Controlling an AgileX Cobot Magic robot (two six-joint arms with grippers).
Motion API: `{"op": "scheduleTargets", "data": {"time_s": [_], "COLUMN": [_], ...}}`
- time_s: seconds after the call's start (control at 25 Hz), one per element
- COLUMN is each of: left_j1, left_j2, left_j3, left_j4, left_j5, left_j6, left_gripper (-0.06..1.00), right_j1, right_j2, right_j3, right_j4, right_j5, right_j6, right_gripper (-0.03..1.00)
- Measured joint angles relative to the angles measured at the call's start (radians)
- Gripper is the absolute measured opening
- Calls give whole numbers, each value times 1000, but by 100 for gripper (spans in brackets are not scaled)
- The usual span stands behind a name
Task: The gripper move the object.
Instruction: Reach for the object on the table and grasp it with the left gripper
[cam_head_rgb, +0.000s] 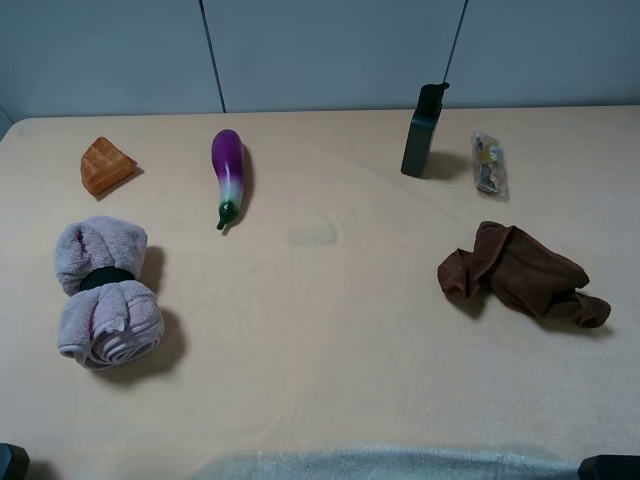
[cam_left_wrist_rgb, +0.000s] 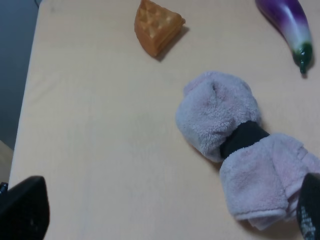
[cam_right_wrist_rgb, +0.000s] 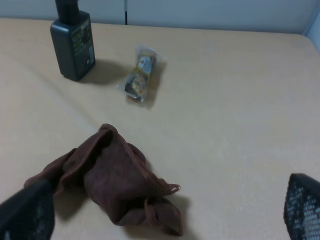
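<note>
The task names no single object. A rolled lilac towel with a black band (cam_head_rgb: 105, 290) lies at the left and shows in the left wrist view (cam_left_wrist_rgb: 240, 150). A crumpled brown cloth (cam_head_rgb: 520, 275) lies at the right and shows in the right wrist view (cam_right_wrist_rgb: 110, 180). My left gripper (cam_left_wrist_rgb: 165, 215) is open and empty, hovering near the towel, its fingers (cam_left_wrist_rgb: 22, 207) far apart. My right gripper (cam_right_wrist_rgb: 165, 215) is open and empty just before the brown cloth. In the exterior high view only dark tips show at the bottom corners.
An orange waffle wedge (cam_head_rgb: 106, 165) and a purple eggplant (cam_head_rgb: 229, 172) lie at the back left. A dark bottle (cam_head_rgb: 422, 135) stands upright at the back right beside a snack packet (cam_head_rgb: 489, 163). The table (cam_head_rgb: 330, 330) is beige with a wall behind.
</note>
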Motion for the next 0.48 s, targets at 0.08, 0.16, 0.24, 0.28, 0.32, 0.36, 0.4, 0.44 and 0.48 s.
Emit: {"op": "scheduleTargets", "data": {"time_s": [0.08, 0.16, 0.24, 0.28, 0.32, 0.36, 0.4, 0.44, 0.48], "left_j1": [0, 0, 0, 0, 0, 0, 0, 0, 0], "left_j2": [0, 0, 0, 0, 0, 0, 0, 0, 0], "left_j3": [0, 0, 0, 0, 0, 0, 0, 0, 0], "left_j4": [0, 0, 0, 0, 0, 0, 0, 0, 0], "left_j5": [0, 0, 0, 0, 0, 0, 0, 0, 0], "left_j6": [0, 0, 0, 0, 0, 0, 0, 0, 0], "left_gripper": [99, 99, 99, 99, 99, 99, 99, 99, 99], "right_j1": [0, 0, 0, 0, 0, 0, 0, 0, 0], "right_j2": [0, 0, 0, 0, 0, 0, 0, 0, 0], "right_j3": [0, 0, 0, 0, 0, 0, 0, 0, 0], "right_j4": [0, 0, 0, 0, 0, 0, 0, 0, 0], "right_j5": [0, -1, -1, -1, -1, -1, -1, -1, -1], "right_j6": [0, 0, 0, 0, 0, 0, 0, 0, 0], "right_gripper": [69, 69, 69, 69, 69, 69, 69, 69, 69]}}
